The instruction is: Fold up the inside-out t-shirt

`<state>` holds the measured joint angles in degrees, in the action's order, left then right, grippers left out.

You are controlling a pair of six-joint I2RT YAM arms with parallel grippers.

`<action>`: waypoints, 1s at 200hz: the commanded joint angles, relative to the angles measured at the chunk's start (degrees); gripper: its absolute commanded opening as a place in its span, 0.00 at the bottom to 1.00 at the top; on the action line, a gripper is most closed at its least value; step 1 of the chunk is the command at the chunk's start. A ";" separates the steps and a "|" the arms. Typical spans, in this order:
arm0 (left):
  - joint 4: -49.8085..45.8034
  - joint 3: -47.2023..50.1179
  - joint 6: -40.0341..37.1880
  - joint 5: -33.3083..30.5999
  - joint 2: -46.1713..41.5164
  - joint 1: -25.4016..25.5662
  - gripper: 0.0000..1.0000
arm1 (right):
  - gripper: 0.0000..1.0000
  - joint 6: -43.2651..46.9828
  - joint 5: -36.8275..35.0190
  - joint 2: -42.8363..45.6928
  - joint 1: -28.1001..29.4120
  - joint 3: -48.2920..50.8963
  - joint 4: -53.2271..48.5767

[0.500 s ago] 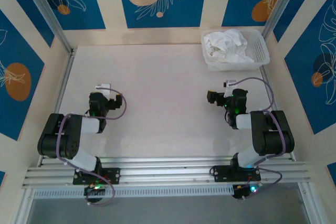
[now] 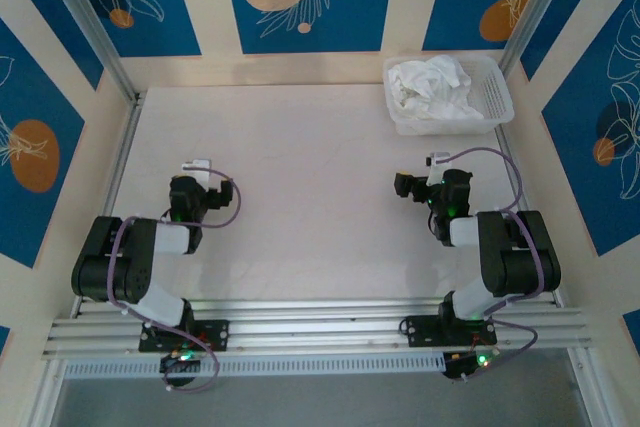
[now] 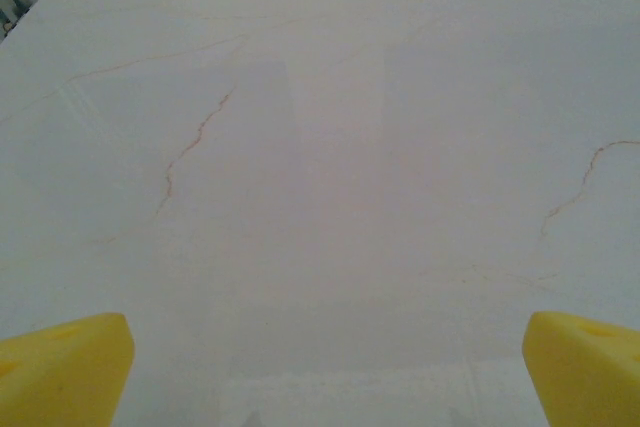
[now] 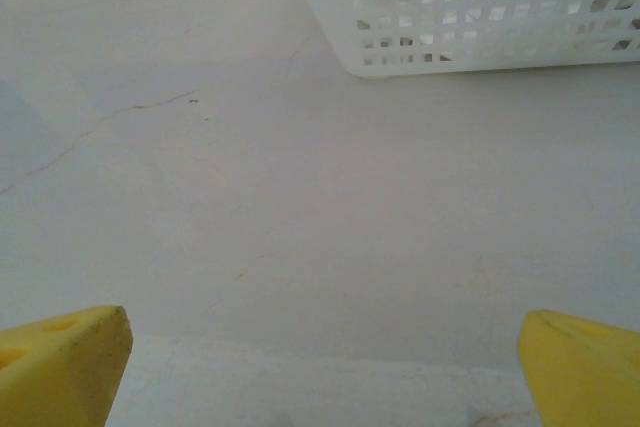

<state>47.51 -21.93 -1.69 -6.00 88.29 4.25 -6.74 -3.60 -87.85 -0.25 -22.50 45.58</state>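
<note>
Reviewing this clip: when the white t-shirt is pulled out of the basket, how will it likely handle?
The t-shirt lies crumpled in soft folds, so it will probably hang limp and unfurl when lifted. It fills much of the mesh basket, which looks light; cloth catching on the rim might drag or tip it.

we hold our left arm (image 2: 128, 259) and right arm (image 2: 510, 252) folded low, each elbow tucked back near its base and each forearm reaching forward. our left wrist (image 2: 190, 197) and right wrist (image 2: 450, 199) are bent so the grippers tip downward. in the left wrist view, our left gripper (image 3: 322, 372) is spread wide with nothing between its yellow fingers (image 3: 65, 372), which sit at the far bottom corners. our right gripper (image 4: 322, 367) is spread just as wide and grips nothing.
</note>
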 commanded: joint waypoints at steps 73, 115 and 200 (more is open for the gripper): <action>-27.44 -4.54 7.26 5.09 -27.51 1.91 1.00 | 0.99 -21.05 -7.55 26.60 0.54 -18.48 -51.09; -43.42 -12.05 22.67 18.49 -40.94 6.53 1.00 | 0.99 -27.56 -1.41 13.66 -3.92 -37.62 -67.42; -60.31 -15.51 22.91 22.24 -47.76 19.65 1.00 | 0.99 -21.96 0.38 -22.51 -7.03 -73.92 -71.59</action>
<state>-6.66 -38.13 21.15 15.49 42.02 23.16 -32.25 -4.43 -104.64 -8.08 -85.91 -23.33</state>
